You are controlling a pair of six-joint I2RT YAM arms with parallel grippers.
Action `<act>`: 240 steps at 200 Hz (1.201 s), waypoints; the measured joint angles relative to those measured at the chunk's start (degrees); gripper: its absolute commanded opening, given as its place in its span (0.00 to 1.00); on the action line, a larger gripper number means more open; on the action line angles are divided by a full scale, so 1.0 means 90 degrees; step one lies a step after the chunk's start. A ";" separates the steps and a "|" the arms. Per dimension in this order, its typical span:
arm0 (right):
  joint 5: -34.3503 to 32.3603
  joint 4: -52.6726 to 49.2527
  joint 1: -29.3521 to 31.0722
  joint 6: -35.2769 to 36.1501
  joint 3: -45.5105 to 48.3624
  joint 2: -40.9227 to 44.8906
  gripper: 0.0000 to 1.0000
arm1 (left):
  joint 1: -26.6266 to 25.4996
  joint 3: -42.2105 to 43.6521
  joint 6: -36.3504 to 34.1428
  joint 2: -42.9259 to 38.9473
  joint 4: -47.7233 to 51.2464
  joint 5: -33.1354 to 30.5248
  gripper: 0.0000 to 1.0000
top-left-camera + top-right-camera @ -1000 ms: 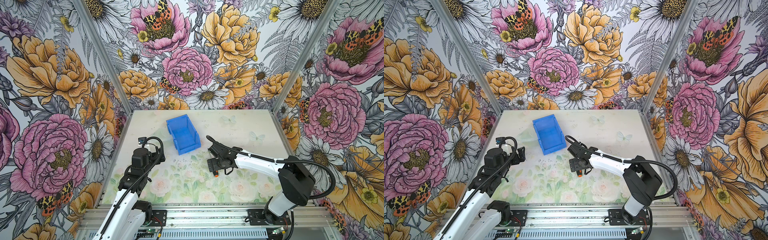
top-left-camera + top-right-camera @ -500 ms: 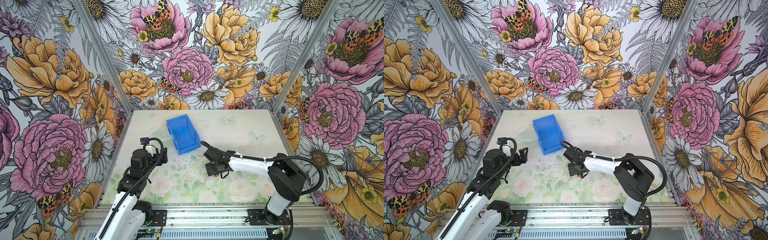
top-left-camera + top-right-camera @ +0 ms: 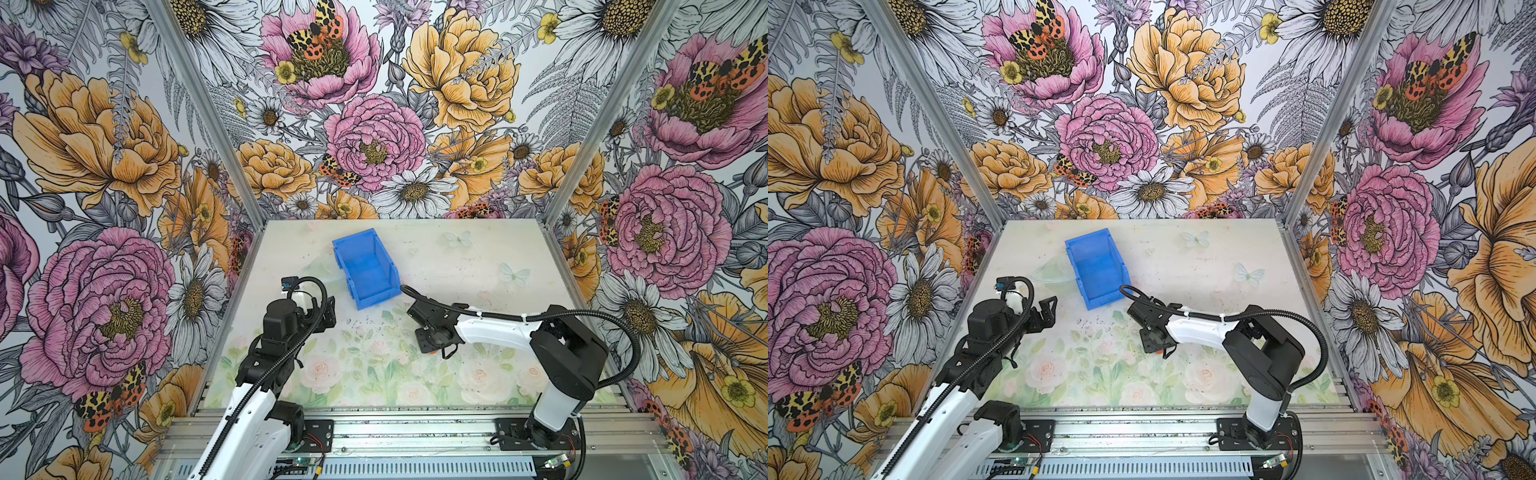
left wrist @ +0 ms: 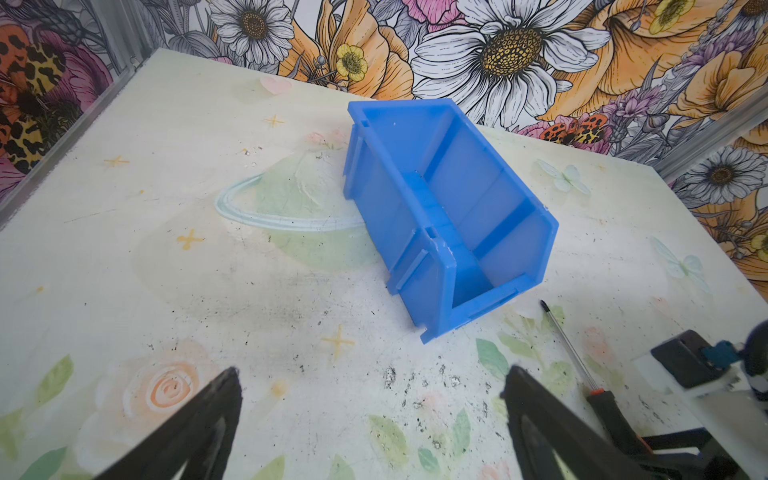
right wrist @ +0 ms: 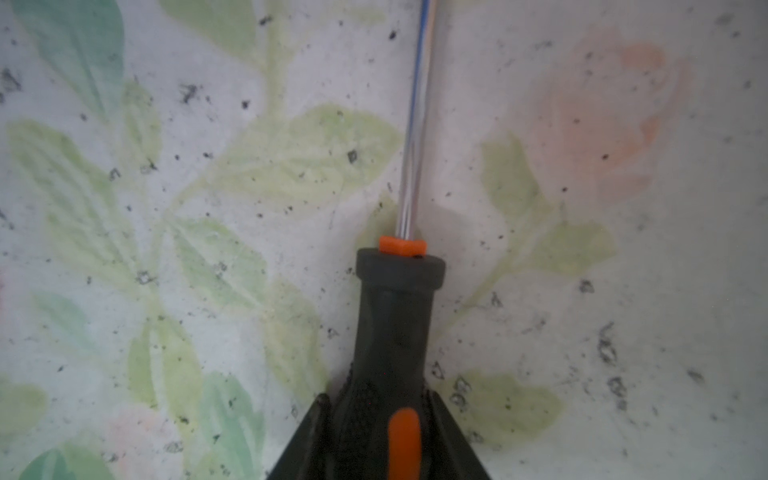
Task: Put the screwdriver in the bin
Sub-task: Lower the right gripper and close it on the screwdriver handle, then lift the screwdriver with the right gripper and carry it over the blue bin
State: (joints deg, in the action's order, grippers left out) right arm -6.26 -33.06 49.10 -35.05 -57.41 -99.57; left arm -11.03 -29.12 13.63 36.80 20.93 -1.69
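Black right tool (image 5: 378,405) tight around screwdriver (image 5: 395,316) handle; left tool (image 4: 372,376) wide apart, empty.

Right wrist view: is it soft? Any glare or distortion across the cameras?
Right wrist view: soft and grainy throughout, with a bright glare streak along the screwdriver shaft and a faint shadow beside it. Left wrist view: crisp on the blue bin, with a wide-angle perspective. Both top views: sharp, evenly lit, shadows faint.
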 measured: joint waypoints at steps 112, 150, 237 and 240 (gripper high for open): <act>-0.0002 -0.0304 -0.0002 0.0168 0.0546 0.1268 0.09 | 0.0000 0.0083 -0.0002 0.0124 -0.0168 -0.0017 0.99; -0.0189 -0.0787 -0.0005 0.0238 0.0211 0.1632 0.10 | 0.0002 0.0083 -0.0002 0.0134 -0.0231 -0.0019 0.99; -0.0617 -0.1831 -0.0005 0.0340 -0.2715 0.0583 0.10 | 0.0007 0.0083 -0.0027 0.0168 -0.0374 -0.0036 0.99; -0.0612 -0.1870 -0.0005 0.0352 -0.2815 0.0527 0.10 | 0.0007 0.0083 -0.0027 0.0168 -0.0374 -0.0036 0.99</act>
State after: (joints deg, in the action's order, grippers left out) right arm -11.77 -49.89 49.06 -31.88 -82.74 -94.83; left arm -10.96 -28.38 13.39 38.30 17.56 -2.02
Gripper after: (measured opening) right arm 0.319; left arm 0.986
